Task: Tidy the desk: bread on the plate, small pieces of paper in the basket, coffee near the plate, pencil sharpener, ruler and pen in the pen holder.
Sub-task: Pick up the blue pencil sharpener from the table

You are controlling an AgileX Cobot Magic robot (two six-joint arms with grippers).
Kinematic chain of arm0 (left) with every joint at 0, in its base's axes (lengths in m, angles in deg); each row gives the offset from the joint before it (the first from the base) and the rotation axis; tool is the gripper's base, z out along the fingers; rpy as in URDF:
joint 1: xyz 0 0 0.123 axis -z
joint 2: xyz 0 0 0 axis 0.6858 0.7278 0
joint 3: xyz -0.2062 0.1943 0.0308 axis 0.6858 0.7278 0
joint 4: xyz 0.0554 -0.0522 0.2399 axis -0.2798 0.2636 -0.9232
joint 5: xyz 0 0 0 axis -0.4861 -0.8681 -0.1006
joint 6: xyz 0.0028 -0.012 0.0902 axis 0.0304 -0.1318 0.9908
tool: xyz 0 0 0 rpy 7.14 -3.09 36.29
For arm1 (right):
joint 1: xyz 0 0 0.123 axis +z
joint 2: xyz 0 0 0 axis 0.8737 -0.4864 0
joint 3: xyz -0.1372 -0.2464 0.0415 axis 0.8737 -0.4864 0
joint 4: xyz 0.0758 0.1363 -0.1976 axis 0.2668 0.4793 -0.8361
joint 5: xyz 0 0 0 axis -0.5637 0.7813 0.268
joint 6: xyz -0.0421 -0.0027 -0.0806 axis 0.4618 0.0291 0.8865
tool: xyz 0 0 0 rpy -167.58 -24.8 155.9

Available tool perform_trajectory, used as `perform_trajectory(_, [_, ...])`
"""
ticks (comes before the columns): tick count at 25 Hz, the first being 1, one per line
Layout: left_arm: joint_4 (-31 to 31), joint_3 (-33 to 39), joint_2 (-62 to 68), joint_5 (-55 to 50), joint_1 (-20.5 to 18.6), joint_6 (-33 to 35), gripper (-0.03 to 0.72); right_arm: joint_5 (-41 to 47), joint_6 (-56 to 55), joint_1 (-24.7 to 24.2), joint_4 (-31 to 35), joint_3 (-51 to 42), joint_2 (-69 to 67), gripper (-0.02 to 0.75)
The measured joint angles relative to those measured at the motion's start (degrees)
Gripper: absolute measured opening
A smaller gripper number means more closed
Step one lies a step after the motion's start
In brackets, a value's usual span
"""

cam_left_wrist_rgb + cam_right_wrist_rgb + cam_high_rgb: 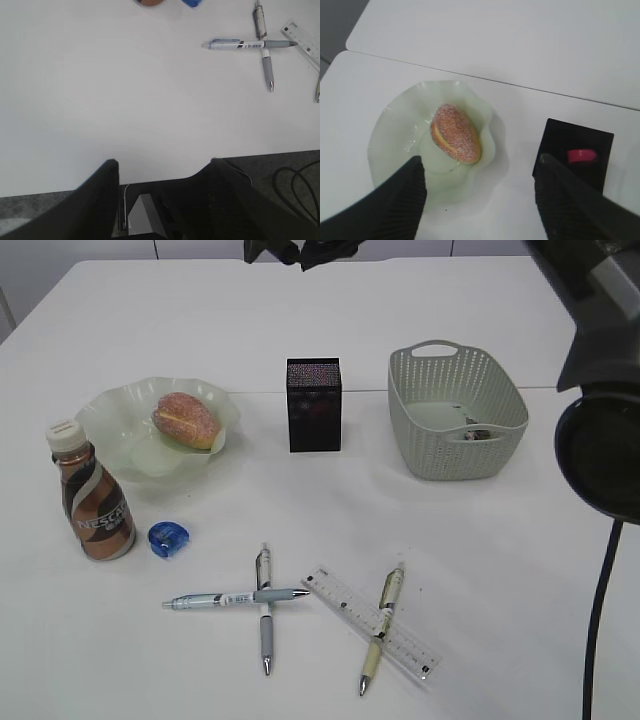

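In the left wrist view we see the coffee (150,2) and a blue object (192,2) only as slivers cut by the top edge, and the ruler (302,44) runs off the right side. Whatever lies inside the basket (456,412) is too small to identify. The pink item in the pen holder (575,150) is unclear.

On the desk (480,570): 3 pens (265,607), 1 ruler (345,602), 1 sharpener (168,539), 1 bread (185,420), 1 coffee (90,495).

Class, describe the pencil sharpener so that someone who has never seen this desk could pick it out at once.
Find the brown coffee bottle at the desk's left, in front of the green plate. The sharpener sits just right of the bottle's base. It is the only blue thing there, small and rounded, unlike the long pens nearby.
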Motion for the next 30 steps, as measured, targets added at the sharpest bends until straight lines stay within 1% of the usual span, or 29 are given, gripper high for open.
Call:
perform_trajectory(5, [0.22, 0.00, 0.00, 0.00, 0.00, 0.00, 0.424, 0.13, 2.75, 0.00, 3.44, 0.03, 2.51, 0.505])
perform_trajectory(10, [0.22, 0.00, 0.00, 0.00, 0.00, 0.00, 0.424, 0.26, 11.29, 0.00, 7.18, 0.12, 5.37, 0.505])
perform_trajectory(14, [0.22, 0.00, 0.00, 0.00, 0.00, 0.00, 0.424, 0.26, 14.16, 0.00, 9.66, 0.12, 7.44, 0.505])
perform_trajectory(19, [0.22, 0.00, 0.00, 0.00, 0.00, 0.00, 0.424, 0.30, 14.87, 0.00, 10.42, 0.12, 10.09, 0.505])
perform_trajectory(25, [0.93, 0.00, 0.00, 0.00, 0.00, 0.00, 0.424, 0.53, 11.67, 0.00, 10.51, 0.12, 15.01, 0.505])
perform_trajectory(30, [1.16, 0.00, 0.00, 0.00, 0.00, 0.00, 0.424, 0.77, 10.21, 0.00, 10.40, 0.12, 24.62, 0.505])
